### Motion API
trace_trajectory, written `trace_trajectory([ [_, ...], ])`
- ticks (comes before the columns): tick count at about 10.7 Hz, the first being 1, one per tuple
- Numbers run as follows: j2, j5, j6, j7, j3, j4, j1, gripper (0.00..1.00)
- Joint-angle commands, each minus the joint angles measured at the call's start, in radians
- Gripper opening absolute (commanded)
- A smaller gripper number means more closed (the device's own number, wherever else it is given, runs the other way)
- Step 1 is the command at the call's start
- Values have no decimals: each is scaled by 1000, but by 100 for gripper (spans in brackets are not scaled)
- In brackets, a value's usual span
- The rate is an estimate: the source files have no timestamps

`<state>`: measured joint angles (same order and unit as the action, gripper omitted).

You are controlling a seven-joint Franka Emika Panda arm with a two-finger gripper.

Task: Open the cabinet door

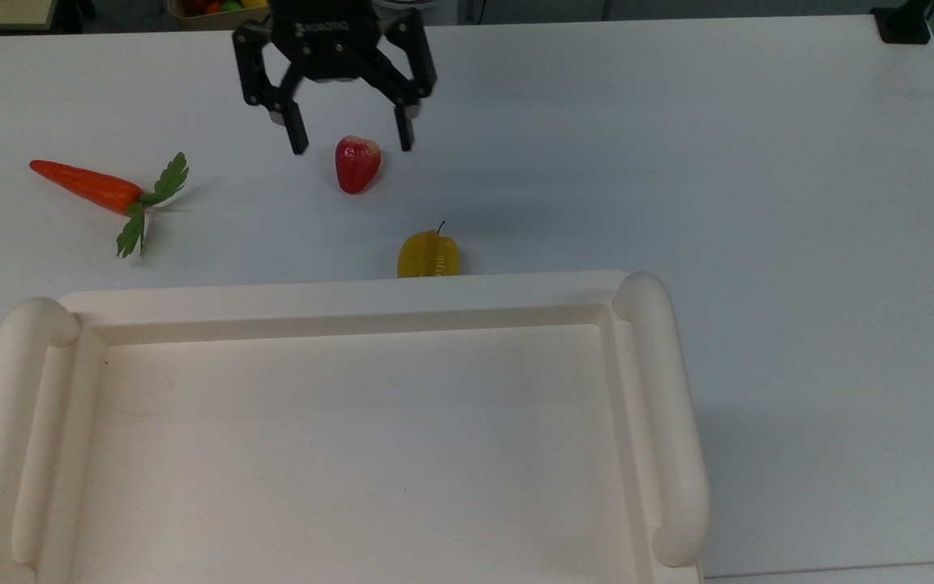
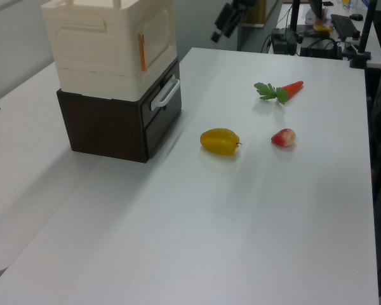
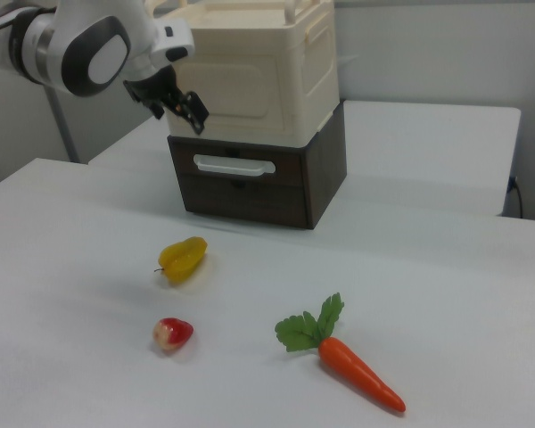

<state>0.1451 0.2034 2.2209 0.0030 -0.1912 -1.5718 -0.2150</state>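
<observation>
The cabinet [image 2: 108,47] is a cream-white box on a dark brown drawer base; its tray-like top [image 1: 337,296] has thick rounded rails. The cabinet door [image 3: 245,87] is the flat rimmed panel on the front face, shut flush, with an orange strip along its edge [image 2: 141,52]. My black gripper [image 1: 351,146] hangs open and empty in the air over the table, its fingers either side of a red toy fruit [image 1: 357,165] far below. In the right view the gripper [image 3: 187,107] is in front of the door's left part, apart from it. In the left view the gripper [image 2: 220,33] is to the right of the cabinet.
A brown drawer with a white handle [image 3: 234,165] sits under the cabinet. A yellow starfruit [image 1: 428,255] lies close in front of it. An orange carrot [image 1: 86,185] with green leaves lies toward the top view's left. A second white table [image 3: 428,152] stands behind.
</observation>
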Motion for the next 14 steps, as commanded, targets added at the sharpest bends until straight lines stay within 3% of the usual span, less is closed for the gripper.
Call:
trace_trajectory([
  [1, 83, 13, 298, 32, 67, 27, -21, 97],
  [5, 220, -4, 386, 67, 44, 183, -130, 91],
  [7, 267, -6, 506, 68, 19, 191, -170, 83],
  [10, 316, -10, 565, 68, -5, 225, -182, 62],
  [14, 344, -12, 611, 66, -13, 233, -182, 53],
])
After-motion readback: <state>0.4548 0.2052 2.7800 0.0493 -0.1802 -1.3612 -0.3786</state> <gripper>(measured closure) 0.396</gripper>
